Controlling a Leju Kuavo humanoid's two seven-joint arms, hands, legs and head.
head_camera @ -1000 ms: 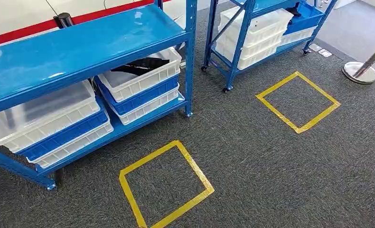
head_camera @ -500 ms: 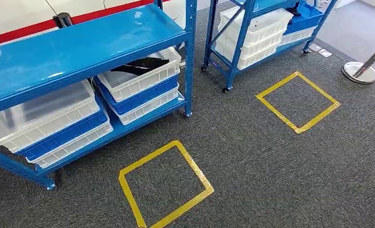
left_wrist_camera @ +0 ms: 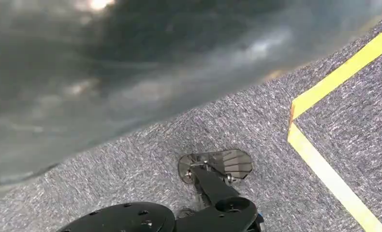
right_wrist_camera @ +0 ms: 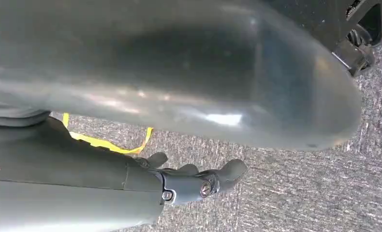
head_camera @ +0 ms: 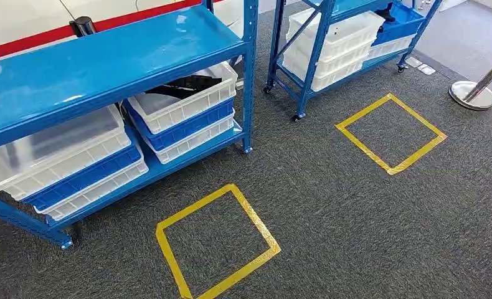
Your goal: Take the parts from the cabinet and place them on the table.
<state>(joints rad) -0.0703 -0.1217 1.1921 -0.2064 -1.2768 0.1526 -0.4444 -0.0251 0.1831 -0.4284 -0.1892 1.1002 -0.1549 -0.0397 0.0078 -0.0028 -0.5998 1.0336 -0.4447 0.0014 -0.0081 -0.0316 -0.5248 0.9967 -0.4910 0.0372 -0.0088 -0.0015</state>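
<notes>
You're short of the blue rack (head_camera: pixel 106 62), standing off its corner. The dark parts (head_camera: pixel 184 85) lie in the upper white bin (head_camera: pixel 187 96) under the top shelf, near the corner post (head_camera: pixel 250 75). Risks, as I judge them: reach from here and your arm likely clips that post or the shelf edge, since the bin sits tucked beneath; overstep the yellow floor square (head_camera: pixel 215 240) and you'll stand crooked to the opening. No table visible, so expect a turn afterward.

Right hand (right_wrist_camera: pixel 194 179) hangs by the robot's side over the carpet, fingers loosely apart, holding nothing. The left wrist camera looks at the floor; you can't tell that hand's fingers.
</notes>
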